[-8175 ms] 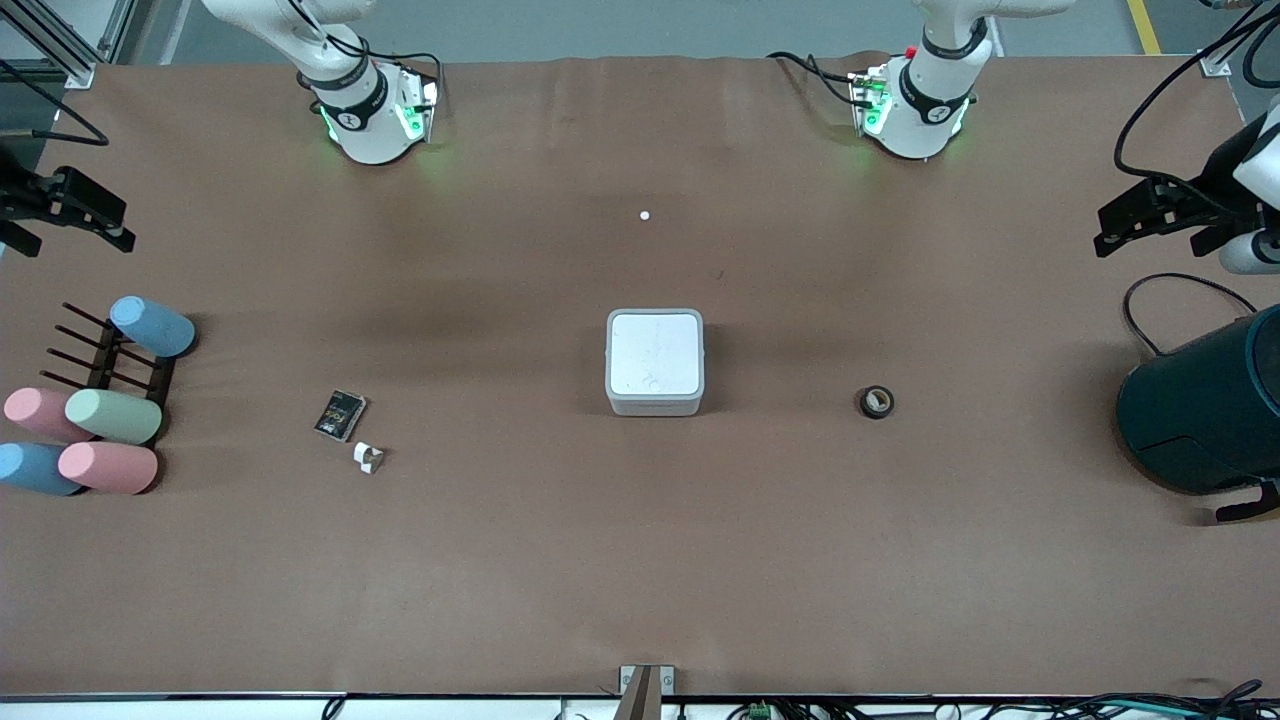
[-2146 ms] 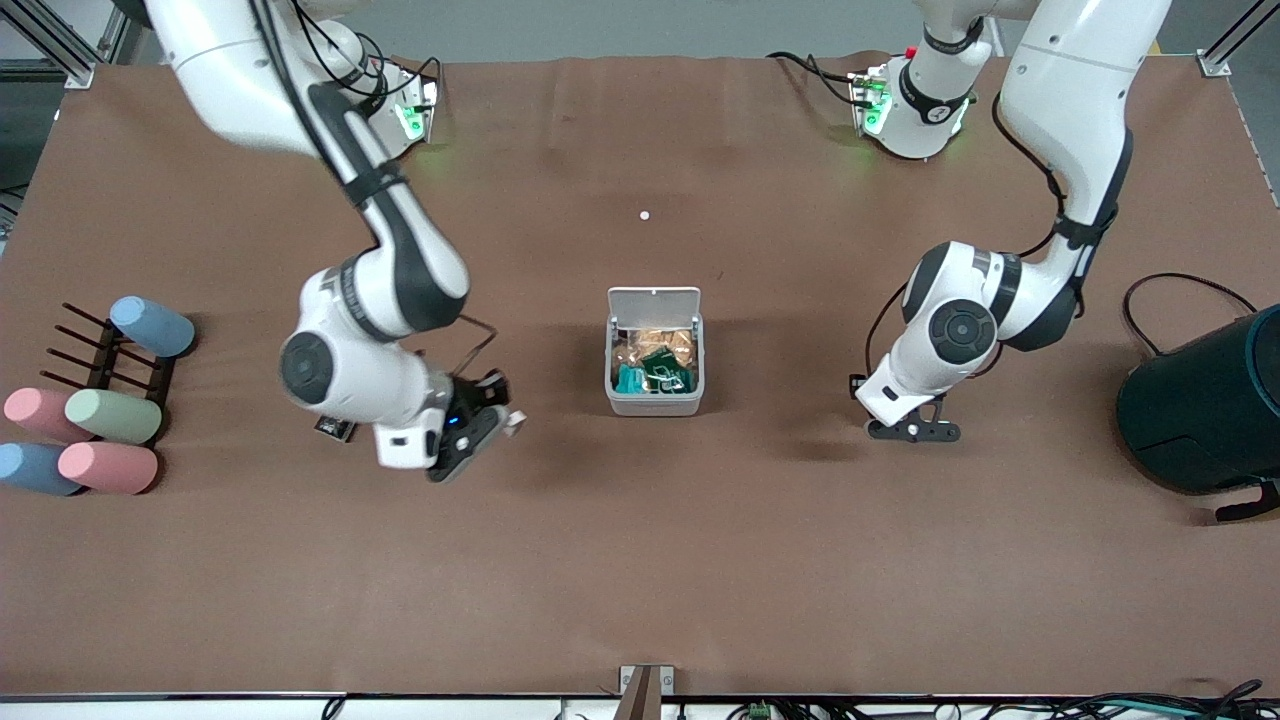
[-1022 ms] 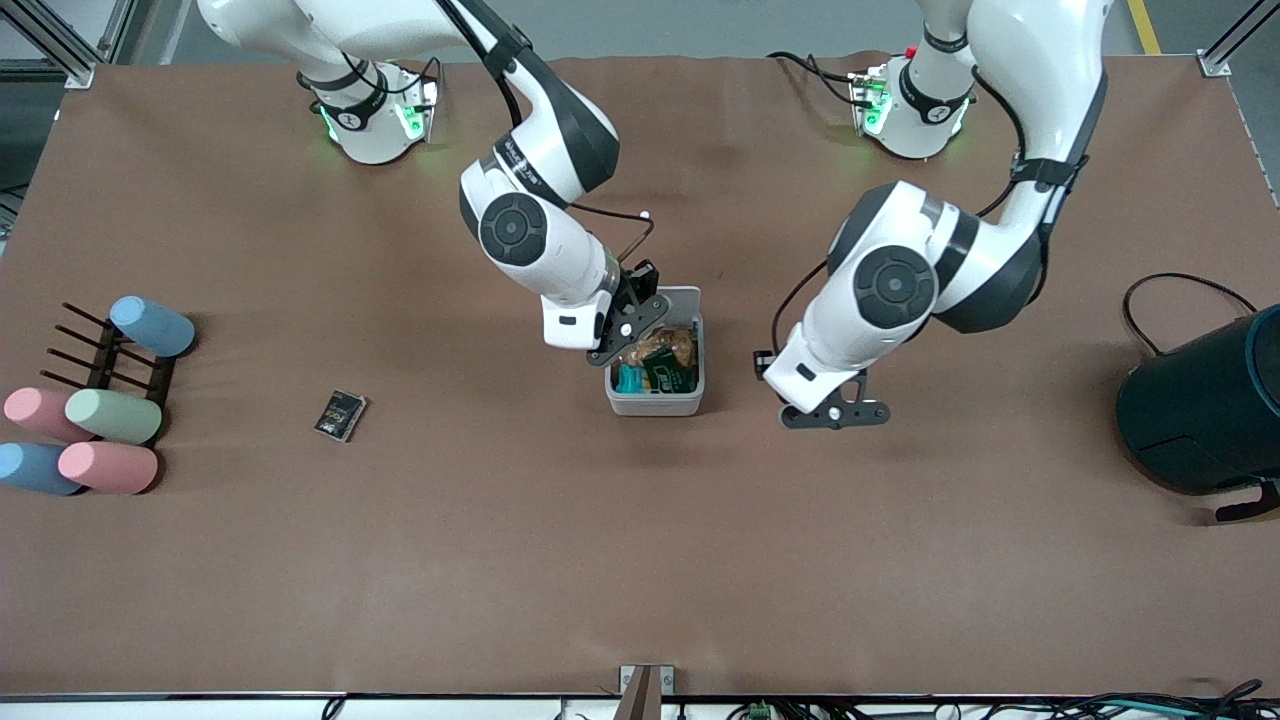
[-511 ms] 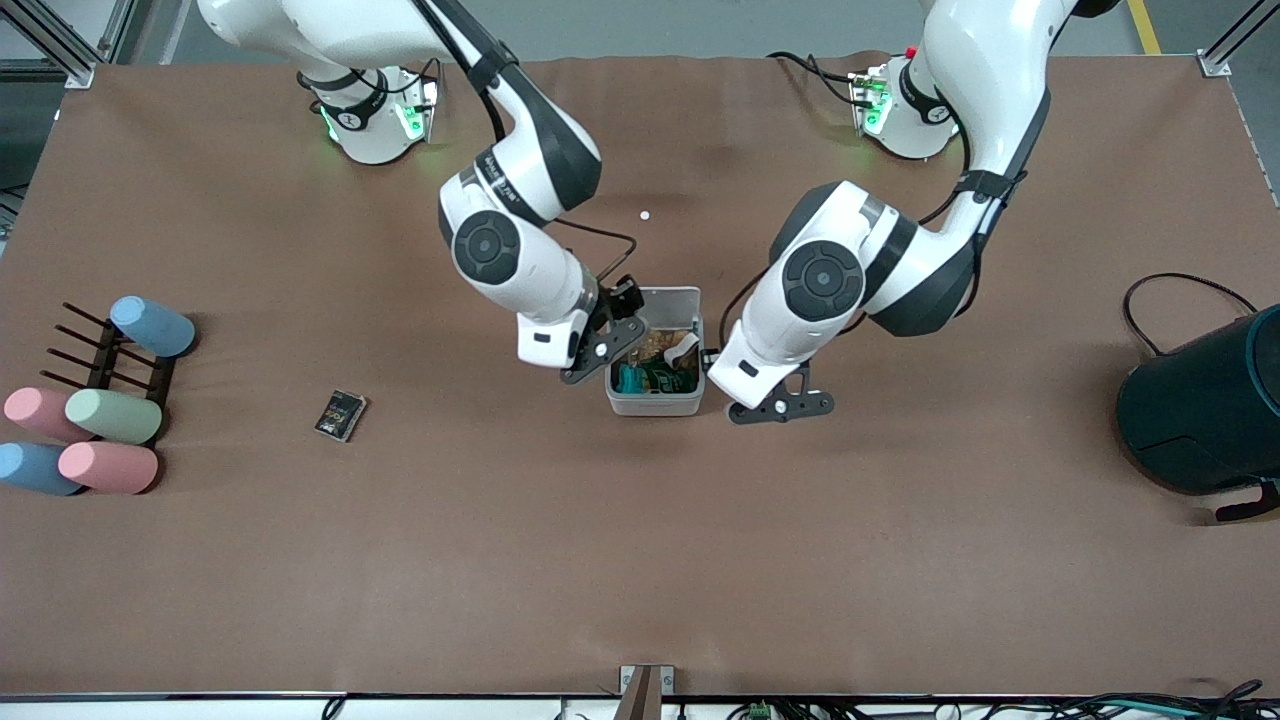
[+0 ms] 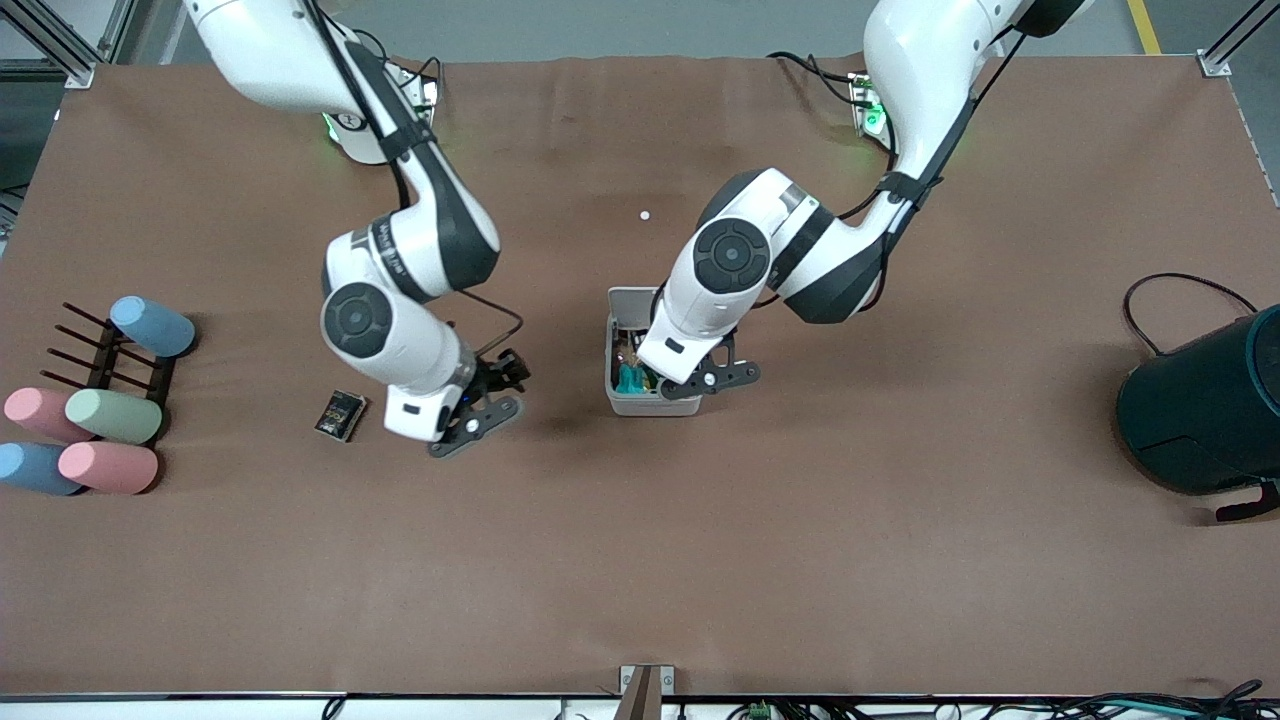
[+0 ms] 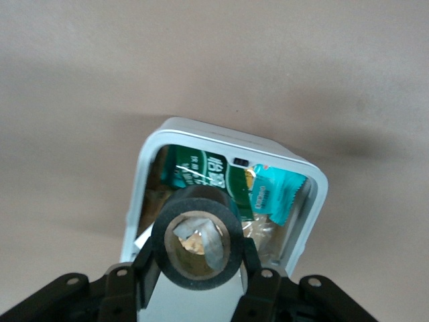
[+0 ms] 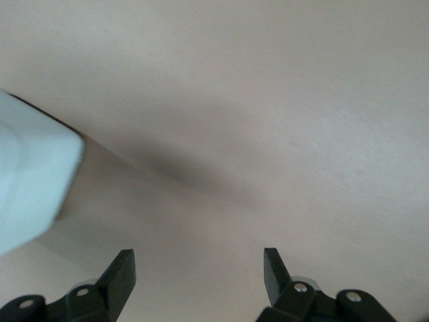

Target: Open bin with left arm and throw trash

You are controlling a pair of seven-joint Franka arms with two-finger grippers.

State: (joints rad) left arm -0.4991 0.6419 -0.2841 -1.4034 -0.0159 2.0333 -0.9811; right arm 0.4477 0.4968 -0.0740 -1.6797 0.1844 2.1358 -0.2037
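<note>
Left end effector (image 6: 194,265) clamps black tape roll (image 6: 195,238) above open bin (image 5: 618,400) at desk (image 5: 640,560) centre. Right end effector (image 7: 198,275) spread, empty, apparently low over desk beside black packet (image 5: 340,414).

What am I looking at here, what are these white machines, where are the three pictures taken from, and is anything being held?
These are two white robot arms bolted along one edge of a brown table. The wide picture comes from a high camera facing them; the other two come from cameras on each arm's wrist.

The left gripper is over the open bin, a small white-grey box already holding snack wrappers. It is shut on a black tape roll, seen close in the left wrist view.

The right gripper is open and holds nothing. It is over bare table between the bin and a black printed packet lying on the table.

Pastel cylinders sit by a dark rack at the right arm's end of the table, and a large dark teal cylinder at the left arm's end.
</note>
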